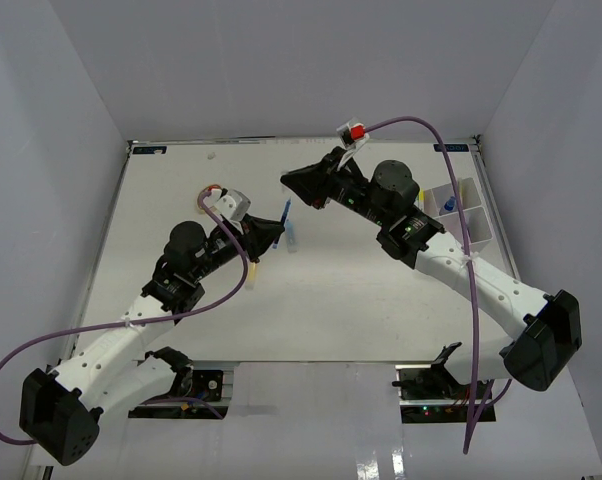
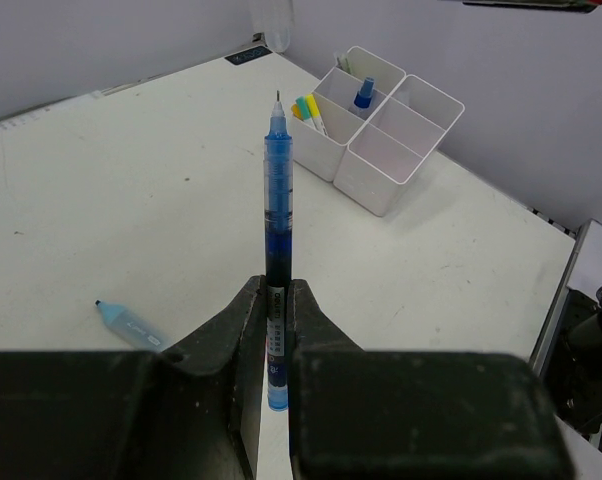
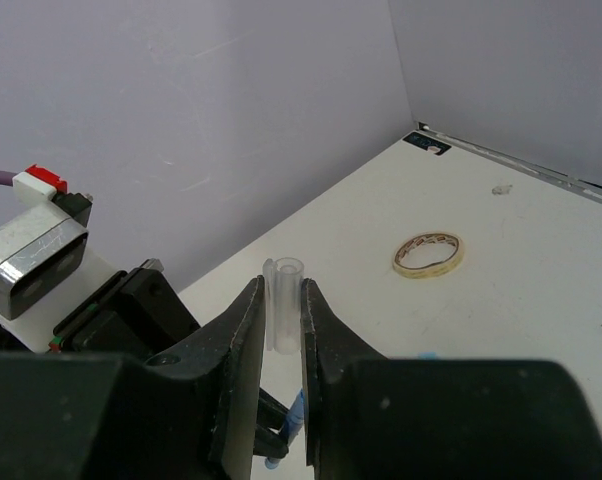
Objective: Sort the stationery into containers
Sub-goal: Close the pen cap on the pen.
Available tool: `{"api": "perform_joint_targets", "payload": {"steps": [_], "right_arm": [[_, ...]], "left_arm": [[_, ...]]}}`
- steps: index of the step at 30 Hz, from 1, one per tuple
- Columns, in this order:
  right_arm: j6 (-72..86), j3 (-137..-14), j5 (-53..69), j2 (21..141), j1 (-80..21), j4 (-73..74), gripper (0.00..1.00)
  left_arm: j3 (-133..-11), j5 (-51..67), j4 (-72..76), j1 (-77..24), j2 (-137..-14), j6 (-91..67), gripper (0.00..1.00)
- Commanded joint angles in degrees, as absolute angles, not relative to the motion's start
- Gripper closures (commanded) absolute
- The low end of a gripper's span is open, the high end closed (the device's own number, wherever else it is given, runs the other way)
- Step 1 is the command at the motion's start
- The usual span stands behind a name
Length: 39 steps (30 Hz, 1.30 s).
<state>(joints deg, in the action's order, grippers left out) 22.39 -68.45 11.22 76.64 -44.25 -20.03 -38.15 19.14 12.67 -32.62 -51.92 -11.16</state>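
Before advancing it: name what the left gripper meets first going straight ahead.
Likely the clear cap in the right gripper; the blue pen in the left gripper points toward it, though depth is unclear.

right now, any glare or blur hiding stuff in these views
top external: even light, glare on the glossy near strip of the white table; left wrist: slim blue transparent pen sharp, black fingers lack detail; right wrist: clear plastic cap faint against the white table

Slim blue plastic pen (image 2: 278, 230), clear plastic tube cap (image 3: 284, 300), white divided plastic box (image 2: 379, 188), tan round loop (image 3: 428, 253), white table (image 2: 101, 180).
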Motion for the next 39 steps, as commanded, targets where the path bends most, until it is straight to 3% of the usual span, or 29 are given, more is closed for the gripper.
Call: {"api": "perform_joint_targets", "payload": {"steps": [1,39], "right_arm": [[23.64,-69.26,12.83,76.64,-44.21,-23.03,0.92],[24.52,-66.27,10.28,73.83,-44.21,-24.52,0.92]], "left_arm": [[-38.06,20.21,14.06,-32.34,-50.8,-10.64,1.0],[-36.83,20.65,15.38,-32.34,-49.92,-11.34,1.0]]}}
